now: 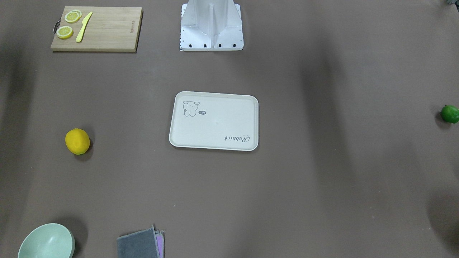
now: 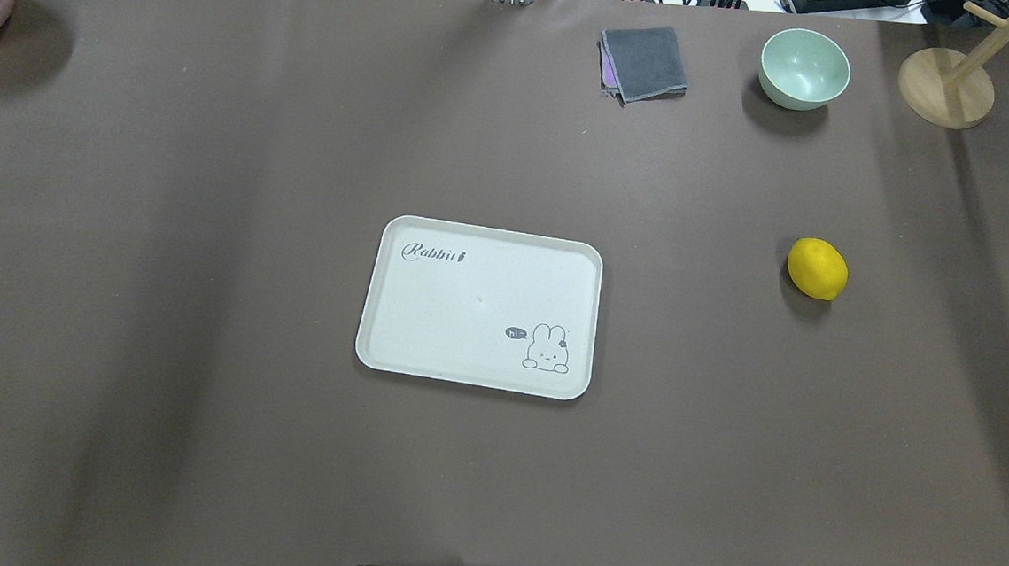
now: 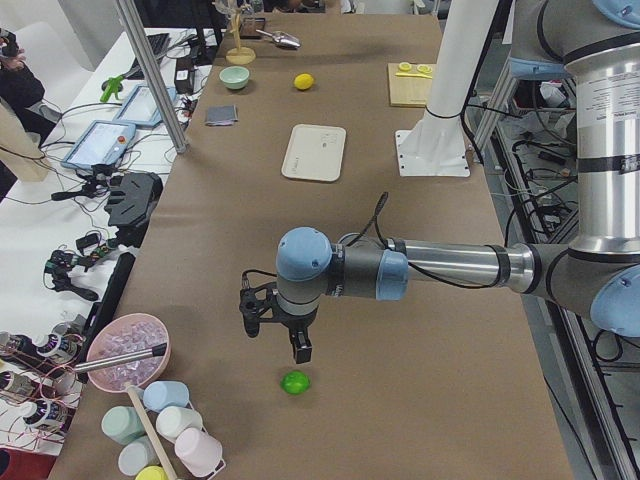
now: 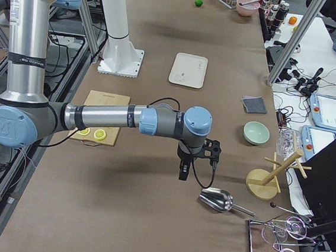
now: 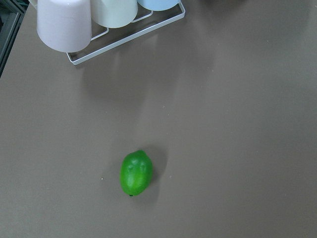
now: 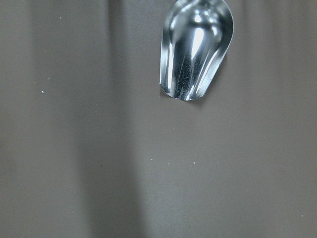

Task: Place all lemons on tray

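Observation:
The yellow lemon [image 2: 817,268] lies on the brown table to the right of the cream tray [image 2: 393,346]; it also shows in the front view [image 1: 77,141]. The tray [image 1: 178,139] is empty. The green lemon [image 3: 295,382] lies near the table's left end, and shows in the left wrist view [image 5: 135,173] and at the front view's edge [image 1: 450,114]. My left gripper [image 3: 274,338] hangs above the green lemon, apart from it. My right gripper [image 4: 195,167] hangs near the table's right end. Both grippers are open.
A cutting board [image 1: 107,32] holds lemon slices [image 1: 65,32] and a yellow knife [image 1: 83,27]. A green bowl [image 2: 804,69], a grey cloth [image 2: 644,62], a wooden stand [image 2: 944,87] and a metal scoop [image 6: 195,47] lie on the right. A cup rack [image 5: 89,25] stands near the green lemon.

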Available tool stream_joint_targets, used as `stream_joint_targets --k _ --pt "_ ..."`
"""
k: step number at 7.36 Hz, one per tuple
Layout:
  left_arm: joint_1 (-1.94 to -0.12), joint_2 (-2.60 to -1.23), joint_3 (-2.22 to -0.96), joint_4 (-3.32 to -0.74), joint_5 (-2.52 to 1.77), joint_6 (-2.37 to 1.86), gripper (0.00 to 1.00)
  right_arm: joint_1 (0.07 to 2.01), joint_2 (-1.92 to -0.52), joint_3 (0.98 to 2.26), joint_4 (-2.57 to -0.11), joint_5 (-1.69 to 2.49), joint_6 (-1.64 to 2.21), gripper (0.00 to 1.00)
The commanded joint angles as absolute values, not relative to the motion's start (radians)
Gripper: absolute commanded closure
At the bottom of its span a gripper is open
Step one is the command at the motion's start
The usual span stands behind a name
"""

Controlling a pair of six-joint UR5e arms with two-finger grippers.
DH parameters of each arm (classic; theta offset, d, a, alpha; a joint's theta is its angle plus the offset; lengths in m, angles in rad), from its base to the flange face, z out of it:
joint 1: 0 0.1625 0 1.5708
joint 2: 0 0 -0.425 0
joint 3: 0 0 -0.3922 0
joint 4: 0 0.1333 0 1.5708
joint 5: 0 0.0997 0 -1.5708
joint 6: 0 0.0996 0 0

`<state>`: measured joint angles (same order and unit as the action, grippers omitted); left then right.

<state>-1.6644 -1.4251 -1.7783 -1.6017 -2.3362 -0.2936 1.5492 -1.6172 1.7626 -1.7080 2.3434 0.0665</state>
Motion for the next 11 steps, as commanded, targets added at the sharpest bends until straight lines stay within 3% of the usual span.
stream_joint_targets --k 1,4,7,8,10,11 --pt "-1.664 -1.428 -1.755 -1.608 -2.338 -0.29 0.02 1.549 -1.62 1.764 -1.707 2.358 0.067 0.0" --pt "-1.664 -1.425 -1.744 -1.624 -2.336 -0.291 0.02 1.446 -1.617 1.834 -1.707 2.396 0.071 0.0" --pt "-1.661 -1.424 -1.686 -1.677 -2.335 -0.296 0.02 1.272 -1.528 1.85 -1.698 2.395 0.206 0.0" --pt "-1.661 -1.425 -1.643 -1.687 -2.335 -0.29 0.02 1.217 -1.496 1.85 -1.694 2.392 0.26 0.0" --pt "-1.658 -1.424 -1.406 -2.0 -2.336 -0.301 0.02 1.117 -1.412 1.823 -1.692 2.364 0.267 0.0" --pt "-1.654 -1.424 -1.355 -2.053 -2.336 -0.296 0.02 1.083 -1.364 1.769 -1.665 2.326 0.267 0.0"
